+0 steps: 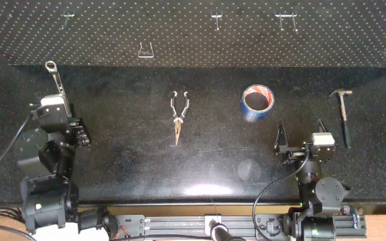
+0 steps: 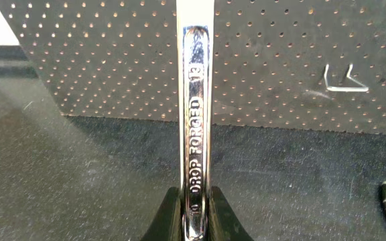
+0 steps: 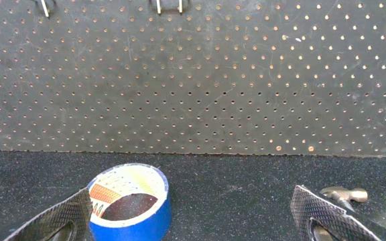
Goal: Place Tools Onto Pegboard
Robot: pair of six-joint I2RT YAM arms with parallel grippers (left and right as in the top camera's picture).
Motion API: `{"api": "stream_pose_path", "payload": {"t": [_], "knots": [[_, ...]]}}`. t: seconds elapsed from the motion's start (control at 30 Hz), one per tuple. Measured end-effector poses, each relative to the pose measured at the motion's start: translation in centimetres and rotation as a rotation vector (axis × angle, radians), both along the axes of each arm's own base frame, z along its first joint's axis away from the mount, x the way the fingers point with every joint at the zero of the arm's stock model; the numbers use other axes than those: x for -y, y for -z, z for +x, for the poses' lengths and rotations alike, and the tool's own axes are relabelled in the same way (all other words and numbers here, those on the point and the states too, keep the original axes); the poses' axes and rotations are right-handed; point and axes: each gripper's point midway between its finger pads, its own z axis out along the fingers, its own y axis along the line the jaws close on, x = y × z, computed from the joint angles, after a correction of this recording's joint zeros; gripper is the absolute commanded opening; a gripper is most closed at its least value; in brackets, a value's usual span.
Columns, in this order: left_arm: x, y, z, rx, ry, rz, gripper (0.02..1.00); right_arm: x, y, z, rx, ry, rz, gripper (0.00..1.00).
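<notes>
My left gripper is shut on a steel wrench, which sticks out toward the pegboard at the far left. In the left wrist view the wrench rises straight up from between the closed fingers, its head cut off by the frame edge. A wire hook hangs on the pegboard beside it. My right gripper stands open low on the right. Its fingers frame the blue tape roll.
Needle-nose pliers lie mid-table. The blue tape roll and the hammer lie on the right. Several metal hooks hang along the pegboard's top, and a wire hook hangs lower left.
</notes>
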Motion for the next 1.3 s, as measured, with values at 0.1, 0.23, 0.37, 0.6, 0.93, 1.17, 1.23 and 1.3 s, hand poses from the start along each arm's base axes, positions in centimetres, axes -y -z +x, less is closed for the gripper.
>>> {"api": "stream_pose_path", "payload": {"t": [0.1,0.23,0.37,0.6,0.93,1.17,1.23,1.3], "knots": [[-0.3,0.0,2.8,0.043,0.002,-0.011,0.029,0.0,0.0,0.0,0.000,0.000,0.000,0.976],[-1.1,1.2,6.9,0.068,0.004,-0.008,0.029,0.0,0.0,0.0,0.000,0.000,0.000,0.976],[-1.7,2.9,9.4,0.074,0.000,-0.019,0.029,0.0,0.0,0.0,-0.001,0.000,0.000,0.976],[-1.3,4.9,11.0,0.057,0.033,-0.054,0.029,0.0,0.0,0.0,-0.001,0.000,0.000,0.976],[-1.1,6.0,12.0,0.054,0.041,-0.053,0.029,0.0,0.0,0.0,-0.001,0.000,0.000,0.976],[-1.2,6.1,12.5,0.048,0.042,-0.051,0.027,0.0,0.0,0.0,-0.001,0.000,0.000,0.976],[-1.4,5.4,13.3,0.056,0.046,-0.040,0.029,0.0,0.0,0.0,-0.001,0.000,0.000,0.976],[-1.5,5.2,14.1,0.057,0.051,-0.029,0.027,0.0,0.0,0.0,-0.001,0.000,0.000,0.976]]}}
